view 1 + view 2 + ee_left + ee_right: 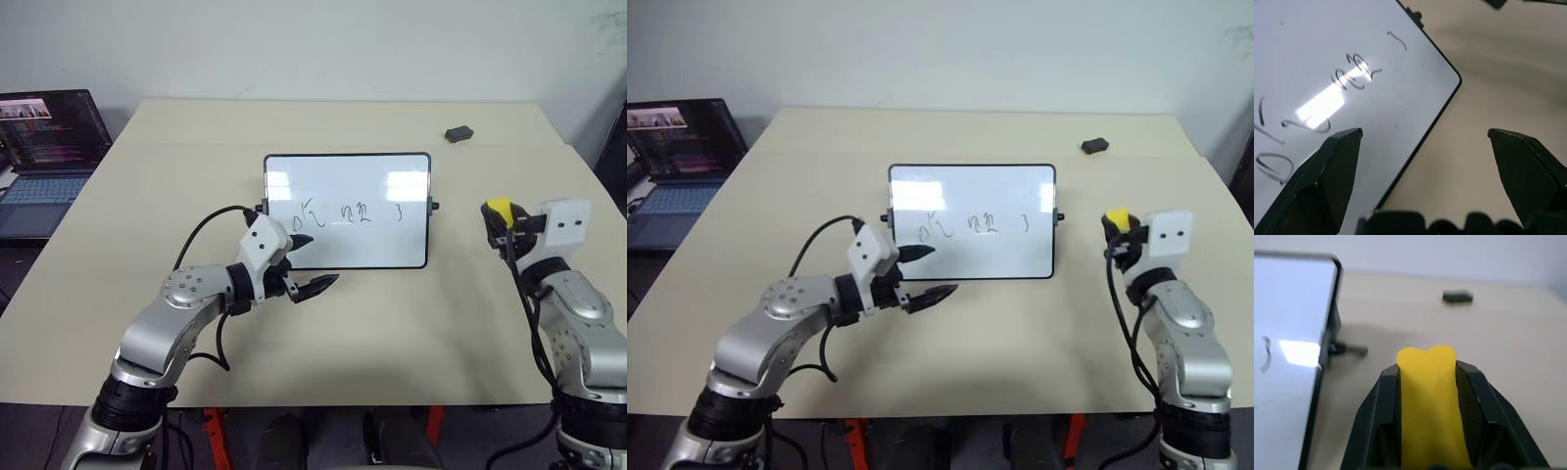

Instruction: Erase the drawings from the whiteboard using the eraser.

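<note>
The whiteboard [348,211] stands up in the middle of the table, glossy white with a thin black frame. The drawings [338,211] run in a row across its middle, thin dark scribbles [1354,76]. My left gripper [306,264] is open at the board's lower left corner, one finger by the board and the other over bare table in front of it. The yellow eraser [1431,396] is pinched between the fingers of my right gripper [500,217], which is shut on it and held above the table, to the right of the board.
A small dark grey lump [458,133] lies at the far right of the table. An open laptop [44,147] stands on a lower surface off the left edge. The beige table [392,333] has bare room in front of the board.
</note>
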`<act>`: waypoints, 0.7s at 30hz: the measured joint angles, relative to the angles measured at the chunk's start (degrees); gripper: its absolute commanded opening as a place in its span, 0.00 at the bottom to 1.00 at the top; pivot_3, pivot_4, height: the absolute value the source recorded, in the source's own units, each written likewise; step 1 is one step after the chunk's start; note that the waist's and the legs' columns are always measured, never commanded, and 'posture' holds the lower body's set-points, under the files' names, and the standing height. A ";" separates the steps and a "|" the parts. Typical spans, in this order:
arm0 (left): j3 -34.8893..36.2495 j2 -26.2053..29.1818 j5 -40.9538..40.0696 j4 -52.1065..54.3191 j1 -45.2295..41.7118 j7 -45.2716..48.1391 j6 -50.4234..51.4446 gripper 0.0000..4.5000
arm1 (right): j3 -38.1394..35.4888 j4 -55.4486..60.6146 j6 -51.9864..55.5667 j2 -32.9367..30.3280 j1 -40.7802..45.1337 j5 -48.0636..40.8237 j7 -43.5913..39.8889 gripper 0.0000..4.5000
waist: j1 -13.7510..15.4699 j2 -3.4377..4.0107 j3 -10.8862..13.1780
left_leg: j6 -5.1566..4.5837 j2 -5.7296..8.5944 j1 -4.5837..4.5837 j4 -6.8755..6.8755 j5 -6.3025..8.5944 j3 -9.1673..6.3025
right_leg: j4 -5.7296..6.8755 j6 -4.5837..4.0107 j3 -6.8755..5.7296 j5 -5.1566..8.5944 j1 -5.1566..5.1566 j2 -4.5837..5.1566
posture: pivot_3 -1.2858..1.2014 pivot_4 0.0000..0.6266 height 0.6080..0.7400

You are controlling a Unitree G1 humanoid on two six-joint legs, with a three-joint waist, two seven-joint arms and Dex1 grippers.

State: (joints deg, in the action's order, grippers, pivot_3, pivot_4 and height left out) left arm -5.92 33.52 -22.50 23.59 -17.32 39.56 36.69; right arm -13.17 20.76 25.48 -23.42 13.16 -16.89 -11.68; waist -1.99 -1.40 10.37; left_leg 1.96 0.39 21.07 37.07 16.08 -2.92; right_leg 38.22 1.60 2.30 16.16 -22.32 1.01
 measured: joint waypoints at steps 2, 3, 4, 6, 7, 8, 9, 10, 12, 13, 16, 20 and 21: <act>-0.03 -0.18 0.04 1.12 0.29 -1.19 1.01 1.00 | 2.68 -0.32 -2.93 1.34 2.76 1.14 -0.67 0.26 | 0.03 0.00 0.00 | 0.01 0.00 -0.03 0.00 0.00 -0.01 | 0.06 0.00 -0.01 0.00 0.01 0.00 | 0.52 0.24 1.00; -0.08 -0.31 0.10 1.59 0.26 -1.74 1.53 1.00 | 4.27 -1.06 -4.58 2.37 4.68 1.99 -0.76 0.26 | 0.05 0.00 0.00 | 0.01 0.01 -0.06 0.02 -0.01 0.00 | 0.14 0.00 0.00 0.00 0.01 0.00 | 0.52 0.24 1.00; -0.20 -0.52 0.18 1.82 0.21 -2.03 1.76 1.00 | 5.63 -1.84 -5.98 3.20 6.21 2.66 -0.77 0.26 | 0.13 0.00 0.00 | 0.01 0.02 -0.07 0.04 -0.01 0.00 | 0.20 0.00 0.01 0.01 0.00 0.00 | 0.52 0.24 1.00; -0.88 -0.54 0.42 1.85 -0.11 -2.56 2.14 1.00 | 8.12 -4.92 -8.18 5.16 9.55 4.37 -0.74 0.26 | 0.15 -0.01 0.00 | 0.02 0.04 -0.09 0.14 -0.01 0.00 | 0.33 -0.01 0.01 0.01 0.00 0.01 | 0.52 0.24 1.00; -1.06 -0.51 0.43 1.93 -0.40 -2.56 2.31 1.00 | 8.90 -6.23 -8.93 5.95 10.59 4.85 -0.71 0.26 | 0.16 -0.01 0.00 | 0.02 0.04 -0.09 0.15 -0.01 0.00 | 0.35 -0.01 0.01 0.01 0.00 0.01 | 0.52 0.24 1.00; -1.06 -0.37 0.38 2.14 -0.57 -2.45 2.65 1.00 | 9.57 -7.71 -9.79 6.72 11.41 5.29 -0.69 0.26 | 0.22 -0.01 0.00 | 0.02 0.04 -0.10 0.17 -0.01 -0.01 | 0.37 -0.01 0.00 0.01 0.00 0.01 | 0.52 0.24 1.00; -1.07 -0.05 0.31 2.43 -0.68 -2.32 2.87 1.00 | 10.17 -8.91 -10.27 7.33 11.95 5.68 -0.69 0.26 | 0.26 -0.01 0.00 | 0.02 0.04 -0.09 0.18 -0.01 -0.01 | 0.39 -0.02 0.00 0.01 0.00 0.01 | 0.52 0.24 1.00; -1.04 0.48 0.11 2.74 -0.75 -1.69 3.04 1.00 | 10.60 -10.76 -11.41 8.28 12.71 6.45 -0.62 0.26 | 0.27 -0.01 0.00 | 0.02 0.04 -0.10 0.18 -0.01 -0.01 | 0.39 -0.02 0.00 0.01 0.00 0.01 | 0.52 0.24 1.00; -1.01 1.17 -0.16 2.81 -1.11 -0.70 3.20 1.00 | 11.35 -14.57 -13.56 9.94 14.35 7.45 -0.34 0.26 | 0.18 -0.01 0.00 | 0.02 0.04 -0.11 0.19 -0.01 0.02 | 0.42 -0.02 0.03 0.01 -0.01 0.01 | 0.52 0.24 1.00; -1.00 1.24 -0.16 2.80 -1.26 -0.46 3.22 1.00 | 11.76 -16.18 -14.63 10.67 15.17 8.06 -0.17 0.26 | 0.16 -0.01 0.00 | 0.02 0.04 -0.12 0.19 -0.01 0.02 | 0.42 -0.02 0.02 0.01 -0.01 0.01 | 0.52 0.24 1.00; -1.01 1.29 -0.16 2.78 -1.68 -0.01 3.23 1.00 | 12.94 -21.68 -18.22 12.47 17.39 9.99 0.19 0.26 | 0.14 -0.01 0.00 | 0.02 0.03 -0.13 0.19 -0.01 0.01 | 0.44 -0.03 0.01 0.01 -0.01 0.01 | 0.52 0.24 1.00; -1.01 1.58 -0.16 2.78 -2.03 0.57 3.27 1.00 | 14.28 -29.41 -20.00 12.68 17.76 12.41 0.48 0.26 | 0.18 0.00 0.00 | 0.02 0.04 -0.13 0.19 -0.01 0.03 | 0.43 -0.04 0.03 0.02 -0.01 0.02 | 0.52 0.24 1.00; -1.01 1.58 -0.16 2.78 -2.13 0.69 3.28 1.00 | 14.56 -31.20 -19.98 12.68 17.70 13.11 0.48 0.26 | 0.17 0.00 0.00 | 0.02 0.04 -0.12 0.19 -0.01 0.03 | 0.43 -0.04 0.03 0.02 -0.02 0.03 | 0.52 0.24 1.00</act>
State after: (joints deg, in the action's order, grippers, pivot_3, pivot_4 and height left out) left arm -6.93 35.10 -22.66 26.36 -19.45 40.26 39.97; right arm 1.40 -10.44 5.49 -10.75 30.86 -3.79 -11.20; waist -1.81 -1.40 10.37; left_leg 1.98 0.43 20.95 37.26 16.06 -2.89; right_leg 38.65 1.56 2.34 16.18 -22.34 1.03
